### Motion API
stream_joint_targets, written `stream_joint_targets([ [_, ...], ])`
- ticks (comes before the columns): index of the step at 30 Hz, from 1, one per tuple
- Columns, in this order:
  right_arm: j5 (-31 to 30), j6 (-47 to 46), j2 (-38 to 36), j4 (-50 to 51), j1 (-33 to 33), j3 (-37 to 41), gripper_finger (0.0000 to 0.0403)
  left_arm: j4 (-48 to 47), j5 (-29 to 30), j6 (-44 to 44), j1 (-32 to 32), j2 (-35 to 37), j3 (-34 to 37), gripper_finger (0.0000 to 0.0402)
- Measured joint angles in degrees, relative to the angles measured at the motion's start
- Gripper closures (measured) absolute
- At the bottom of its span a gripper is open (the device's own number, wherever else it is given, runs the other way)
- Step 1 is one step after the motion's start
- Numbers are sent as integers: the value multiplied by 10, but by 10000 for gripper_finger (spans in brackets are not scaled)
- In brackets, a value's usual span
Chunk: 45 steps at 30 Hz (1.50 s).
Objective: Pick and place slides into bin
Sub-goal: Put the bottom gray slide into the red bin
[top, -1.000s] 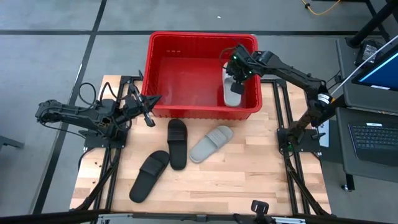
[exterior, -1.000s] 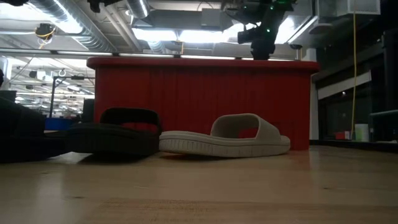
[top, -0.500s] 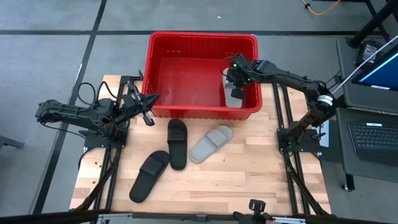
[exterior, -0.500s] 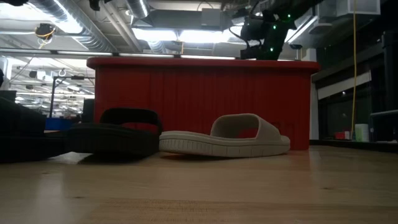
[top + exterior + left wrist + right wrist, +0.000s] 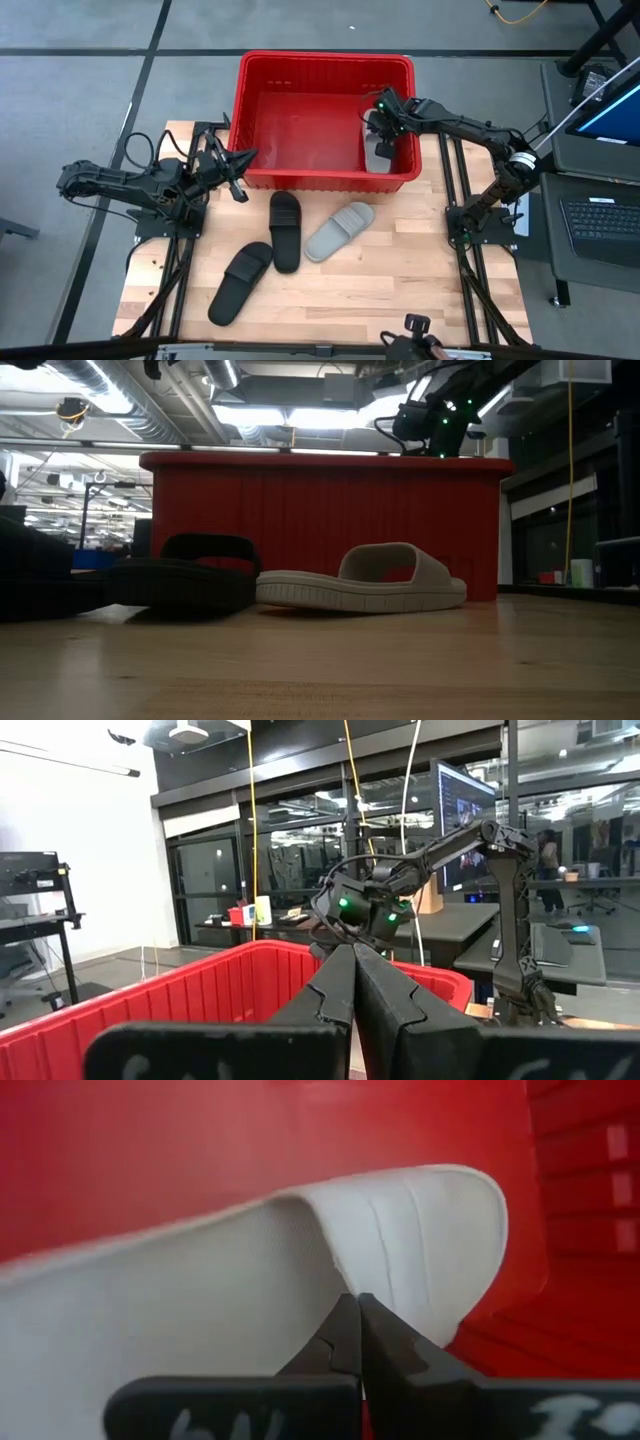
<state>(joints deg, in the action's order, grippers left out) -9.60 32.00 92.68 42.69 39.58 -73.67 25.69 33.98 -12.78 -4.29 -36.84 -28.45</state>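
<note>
The red bin (image 5: pixel 300 80) stands at the table's far edge. My right gripper (image 5: pixel 384 124) is down inside it by its right wall, shut on a light grey slide (image 5: pixel 377 152). A second grey slide (image 5: pixel 340 231) and two black slides (image 5: pixel 285 230) (image 5: pixel 240 283) lie sole down on the table in front of the bin. The grey one (image 5: pixel 365 585) and a black one (image 5: pixel 190 575) also show in the low view. My left gripper (image 5: pixel 236 166) is shut and empty at the bin's near left corner. My right gripper pinches the grey slide's wide strap (image 5: pixel 400 1250) at its edge between the two fingers (image 5: pixel 330 1345). The fingers come from above, pointing down into the bin. The slide lies along the bin's right wall below the fingers; whether it rests on the floor I cannot tell.
The bin's thick rim (image 5: pixel 320 460) rises high above the table. My right arm (image 5: pixel 440 420) reaches over it from the right. Bare wood lies at the table's near and right parts (image 5: pixel 420 280). Desks and a laptop stand beyond the table's right edge.
My right gripper has gone down into the bin along its right wall, carrying the grey slide, which now sits lower inside the bin. The fingers have stayed shut on it.
</note>
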Motion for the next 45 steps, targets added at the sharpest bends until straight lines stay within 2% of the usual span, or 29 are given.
stream_joint_targets([
  [11, 1, 31, 1, -13, 23, 0, 403, 0, 2, 0, 0, 0, 0, 399],
  [21, 2, 33, 42, -27, 23, 0, 403, -2, 2, 0, 0, 0, 0, 399],
  [28, 1, 72, 43, -28, 23, 0, 403, -2, 2, 0, 0, 0, 0, 396],
  [45, 22, 73, 43, -9, 27, 0, 403, -2, 1, 0, 0, 0, 0, 399],
])
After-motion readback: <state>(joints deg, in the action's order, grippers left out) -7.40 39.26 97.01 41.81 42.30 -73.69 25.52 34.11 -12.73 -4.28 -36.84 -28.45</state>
